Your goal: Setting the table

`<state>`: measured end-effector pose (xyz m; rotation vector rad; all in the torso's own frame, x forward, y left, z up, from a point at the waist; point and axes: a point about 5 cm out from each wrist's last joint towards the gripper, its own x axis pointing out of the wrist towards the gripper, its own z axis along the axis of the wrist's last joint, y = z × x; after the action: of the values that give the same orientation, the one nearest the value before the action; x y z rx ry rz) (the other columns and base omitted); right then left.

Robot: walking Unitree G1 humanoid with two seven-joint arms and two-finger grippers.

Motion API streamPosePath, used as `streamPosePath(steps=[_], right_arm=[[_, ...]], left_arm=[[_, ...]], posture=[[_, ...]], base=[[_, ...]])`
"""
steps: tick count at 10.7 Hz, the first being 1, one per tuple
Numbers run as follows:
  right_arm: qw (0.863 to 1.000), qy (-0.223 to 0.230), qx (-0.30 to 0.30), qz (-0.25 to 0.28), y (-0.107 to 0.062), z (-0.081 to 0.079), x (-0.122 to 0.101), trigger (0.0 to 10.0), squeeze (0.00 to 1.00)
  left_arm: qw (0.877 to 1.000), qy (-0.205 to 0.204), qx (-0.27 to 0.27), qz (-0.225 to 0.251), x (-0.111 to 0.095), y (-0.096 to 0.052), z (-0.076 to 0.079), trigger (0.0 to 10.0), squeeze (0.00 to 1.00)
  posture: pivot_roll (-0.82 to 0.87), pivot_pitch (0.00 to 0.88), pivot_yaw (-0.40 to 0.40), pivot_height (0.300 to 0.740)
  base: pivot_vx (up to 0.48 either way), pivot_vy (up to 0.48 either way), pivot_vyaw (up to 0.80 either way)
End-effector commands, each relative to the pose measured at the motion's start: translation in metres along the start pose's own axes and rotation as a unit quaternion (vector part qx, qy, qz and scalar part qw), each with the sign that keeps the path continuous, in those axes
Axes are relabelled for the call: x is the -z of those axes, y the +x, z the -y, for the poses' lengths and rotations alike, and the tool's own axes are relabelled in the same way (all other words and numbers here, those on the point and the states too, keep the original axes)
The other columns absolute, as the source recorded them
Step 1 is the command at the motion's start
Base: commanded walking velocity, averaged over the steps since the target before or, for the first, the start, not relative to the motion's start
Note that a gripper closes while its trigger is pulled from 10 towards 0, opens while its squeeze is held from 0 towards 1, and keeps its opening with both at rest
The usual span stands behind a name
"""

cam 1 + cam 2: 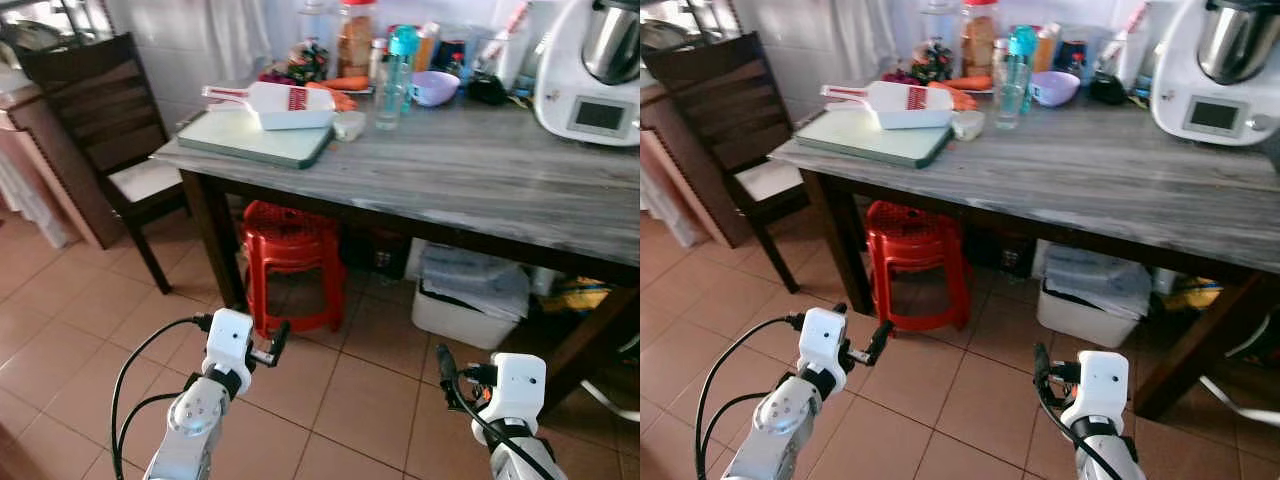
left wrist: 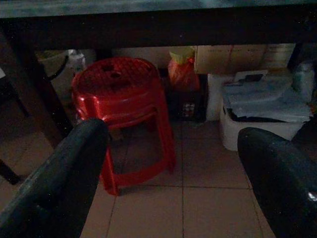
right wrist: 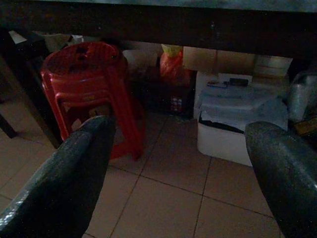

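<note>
Left gripper (image 2: 168, 163): held high over the tiled floor (image 1: 90, 330), fingers (image 2: 59, 178) spread wide, nothing btwn them.
Right gripper (image 3: 178, 173): also high over the floor, fingers (image 3: 64, 173) released & wide apart, holding nothing.
Table (image 1: 480, 170): grey wood-grain top, dark legs; stands ahead of & about level with both sets of fingertips, well apart from them.
Cutting board (image 1: 255, 137): pale green, on the table's near-left corner, far beyond the left fingers.
White slicer (image 1: 280, 103): white w/ red handle, lying on the board.
Bottle (image 1: 397, 75): clear w/ teal cap, upright, just past the board.
Purple bowl (image 1: 435, 87): near the bottle, towards the back of the table.
Jars & packets: crowded at the table's back edge; too small to tell apart, prob. food items.
Kitchen machine (image 1: 595, 75): white w/ steel bowl & small screen, on the table's right end, far ahead of the right fingers.
Red stool (image 2: 119, 99): plastic, under the table, straight ahead of the left fingers; seen beyond the right gripper's left finger in the right wrist view.
White bin (image 3: 237, 124): w/ crumpled plastic on top, under the table beside the stool, ahead btwn the right fingers.
Chair (image 1: 100, 120): dark wood, pale seat, at the table's left end.
</note>
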<state>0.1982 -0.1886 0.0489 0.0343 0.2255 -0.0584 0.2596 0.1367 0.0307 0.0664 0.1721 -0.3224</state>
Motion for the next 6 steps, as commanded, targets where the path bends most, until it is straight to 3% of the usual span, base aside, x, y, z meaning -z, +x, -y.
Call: streamPosePath(steps=[1,2,3,6], right_arm=[[1.0,0.006,0.007,0.007,0.0018,0.0029,-0.0052,10.0,0.0],[1.0,0.008,0.01,0.003,0.0024,0.0035,-0.0047,10.0,0.0],[1.0,0.007,0.009,0.003,0.0023,0.0032,-0.0039,10.0,0.0],[1.0,0.008,0.008,0.003,0.0021,0.0021,-0.004,10.0,0.0]], left_arm=[[1.0,0.007,0.0,-0.004,-0.0008,0.0015,-0.0012,10.0,0.0],[1.0,0.008,0.0,-0.004,-0.001,0.0017,-0.0013,10.0,0.0],[1.0,0.009,-0.002,-0.004,-0.0008,0.0016,-0.002,10.0,0.0],[1.0,0.009,-0.006,-0.006,0.0002,0.0007,-0.0029,10.0,0.0]], posture=[[-0.04,0.0,0.045,0.74],[-0.03,0.0,0.044,0.74],[-0.03,0.0,0.045,0.74],[-0.03,0.0,0.044,0.74]], base=[[0.0,0.0,0.0],[0.0,0.0,0.0],[0.0,0.0,-0.62],[0.0,0.0,0.0]])
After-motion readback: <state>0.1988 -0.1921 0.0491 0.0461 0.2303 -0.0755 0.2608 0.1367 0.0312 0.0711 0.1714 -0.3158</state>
